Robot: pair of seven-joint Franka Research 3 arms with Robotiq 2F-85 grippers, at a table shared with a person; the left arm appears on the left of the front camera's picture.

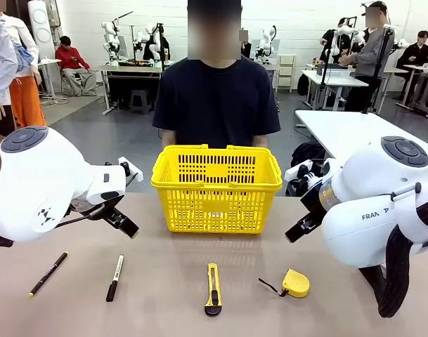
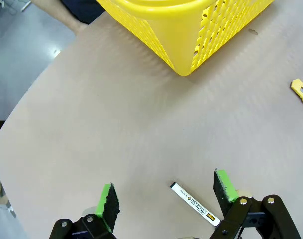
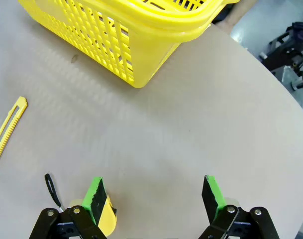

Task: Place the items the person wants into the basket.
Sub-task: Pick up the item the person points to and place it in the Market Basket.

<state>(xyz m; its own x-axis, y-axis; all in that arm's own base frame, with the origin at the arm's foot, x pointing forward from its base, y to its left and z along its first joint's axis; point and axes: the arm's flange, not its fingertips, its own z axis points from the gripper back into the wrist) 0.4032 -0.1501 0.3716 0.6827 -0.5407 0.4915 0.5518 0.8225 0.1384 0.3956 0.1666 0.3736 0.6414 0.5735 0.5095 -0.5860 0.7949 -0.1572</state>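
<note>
While cutter point(image 1: 213, 288) and marker point(image 1: 114, 277) lie on bench point(image 1: 164, 246), lower frame, nothing grasped; both arms' jaws wide; basket point(image 1: 216, 203) centre, contents unseen.

In the front view the basket point(image 1: 216, 200) hides its floor behind its near wall. The person point(image 1: 215, 98) has both forearms dropping behind its far rim, hands out of sight.

In the left wrist view the basket runs off the top edge and the box cutter point(image 2: 301, 91) is cut by the right edge. The marker point(image 2: 193, 201) has its lower end behind a finger of the left gripper point(image 2: 166, 184), and its print is too small to read.

In the right wrist view the tape measure point(image 3: 111, 221) lies mostly behind a finger of the right gripper point(image 3: 152, 180) and ends just above the bottom edge. The box cutter's dark end leaves the left edge.
</note>
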